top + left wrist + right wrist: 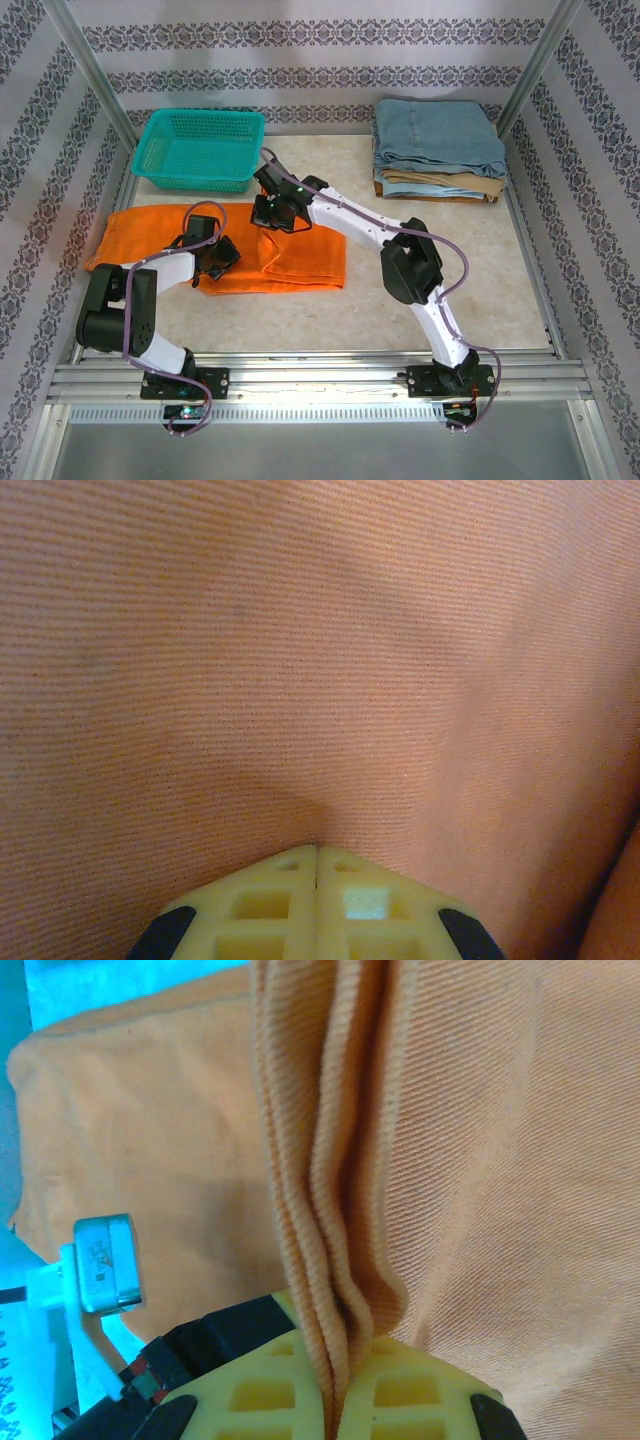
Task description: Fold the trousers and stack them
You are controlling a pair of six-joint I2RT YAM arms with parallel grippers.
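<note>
Pinching bunched orange trousers in right gripper, left gripper closed against cloth; risking layers slipping, skewing fold.

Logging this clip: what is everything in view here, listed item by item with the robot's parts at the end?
orange trousers: one, bright orange, spread across the left and middle of the table
teal basket: one, teal, far left, behind the trousers
blue denim pair: one, light blue, folded, far right, on top of the stack
tan pair: one, tan, folded beneath the denim
table: one, pale mottled top
left end effector: one, yellow fingers, shut on nothing, against the trousers, near left part
right end effector: one, yellow fingers, shut on bunched layers at the trousers' far edge
</note>
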